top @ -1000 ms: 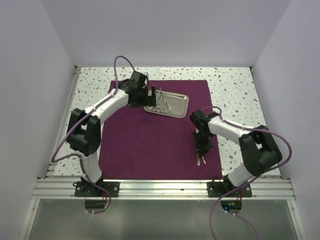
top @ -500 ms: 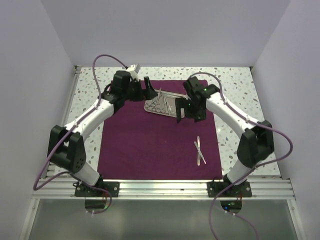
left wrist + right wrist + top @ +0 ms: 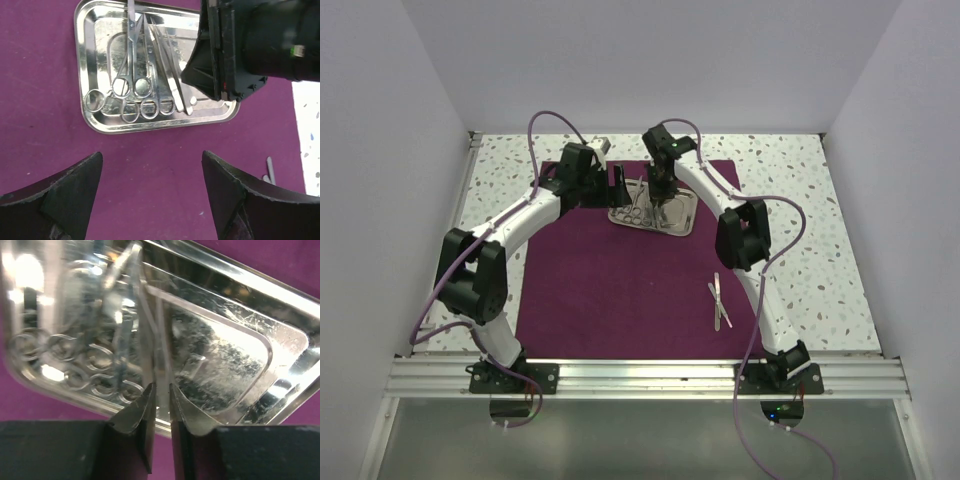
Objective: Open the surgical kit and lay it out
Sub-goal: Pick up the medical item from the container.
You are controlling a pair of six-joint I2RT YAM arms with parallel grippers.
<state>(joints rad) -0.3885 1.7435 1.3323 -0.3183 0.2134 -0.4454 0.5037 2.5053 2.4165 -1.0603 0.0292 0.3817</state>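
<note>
The purple cloth lies spread flat on the table. On its far part sits the steel tray, holding ring-handled scissors and forceps side by side. My right gripper reaches down into the tray and is nearly shut over thin silver tweezers that point away from it. In the top view that gripper is over the tray's middle. My left gripper stands open over bare cloth just left of the tray, with nothing between its fingers.
Two thin silver instruments lie crossed on the cloth's near right part; a tip of one shows in the left wrist view. The right arm's black body hangs over the tray's right side. Speckled tabletop borders the cloth, with white walls around.
My right gripper has moved from the crossed instruments to over the tray's middle. The left arm has barely moved, its gripper still beside the tray.
</note>
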